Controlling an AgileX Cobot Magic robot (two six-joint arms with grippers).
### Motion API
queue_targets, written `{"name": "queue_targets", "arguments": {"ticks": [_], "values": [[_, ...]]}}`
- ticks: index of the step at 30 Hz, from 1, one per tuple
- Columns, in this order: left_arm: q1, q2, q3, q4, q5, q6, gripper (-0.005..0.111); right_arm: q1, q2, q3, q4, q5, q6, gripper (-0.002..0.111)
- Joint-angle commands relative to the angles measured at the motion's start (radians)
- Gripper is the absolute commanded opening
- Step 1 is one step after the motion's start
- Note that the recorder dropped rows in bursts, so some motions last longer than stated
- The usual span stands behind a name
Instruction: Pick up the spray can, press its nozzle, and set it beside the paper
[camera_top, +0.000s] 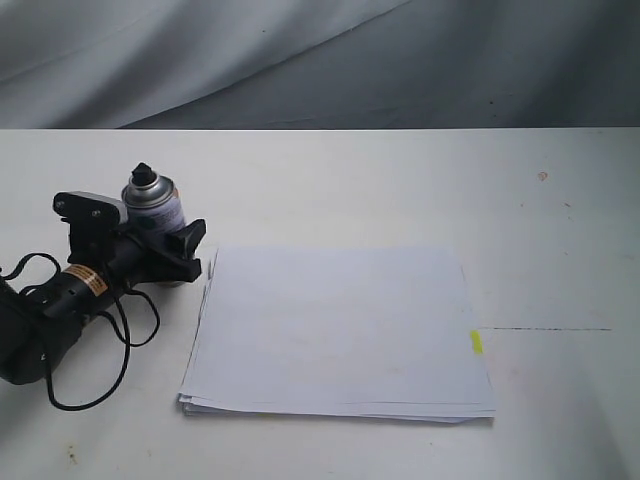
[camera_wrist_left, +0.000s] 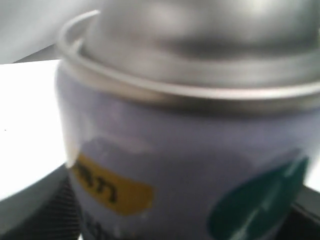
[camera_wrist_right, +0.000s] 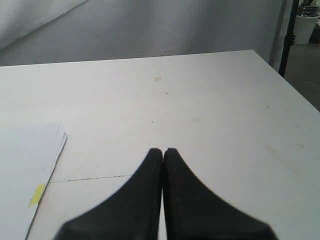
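Open table (camera_top: 560, 230) right of and beyond the paper (camera_top: 340, 330); left side is tight, spray can (camera_top: 150, 205) and left pincer (camera_top: 160, 250) crowding the paper's edge.

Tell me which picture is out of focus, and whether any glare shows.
Left wrist view: the spray can fills the frame, blurred, beside a washed-out white table. Exterior view: sharp, evenly lit, a thin shadow under the paper. Right wrist view: sharp, no glare.

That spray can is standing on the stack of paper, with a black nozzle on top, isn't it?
No. The spray can stands on the bare table just left of the paper, not on it, as the exterior view shows. The black nozzle on top is right.
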Motion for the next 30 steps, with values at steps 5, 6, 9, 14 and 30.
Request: {"name": "queue_targets", "arguments": {"ticks": [5, 6, 9, 14, 30], "values": [[0.003, -0.008, -0.002, -0.005, -0.001, -0.007, 0.019, 0.002, -0.006, 0.003, 0.003, 0.001, -0.003, 0.0], [0.003, -0.008, -0.002, -0.002, -0.001, -0.007, 0.013, 0.002, -0.006, 0.003, 0.003, 0.001, -0.003, 0.0], [0.003, -0.008, -0.002, -0.002, -0.001, -0.007, 0.0, 0.002, -0.006, 0.003, 0.003, 0.001, -0.003, 0.0], [0.003, -0.009, -0.002, 0.002, -0.001, -0.037, 0.0, 0.002, -0.006, 0.003, 0.003, 0.001, -0.003, 0.0], [0.003, -0.244, 0.0, 0.074, 0.245, -0.026, 0.0, 0.002, -0.006, 0.003, 0.003, 0.001, -0.003, 0.0]]}}
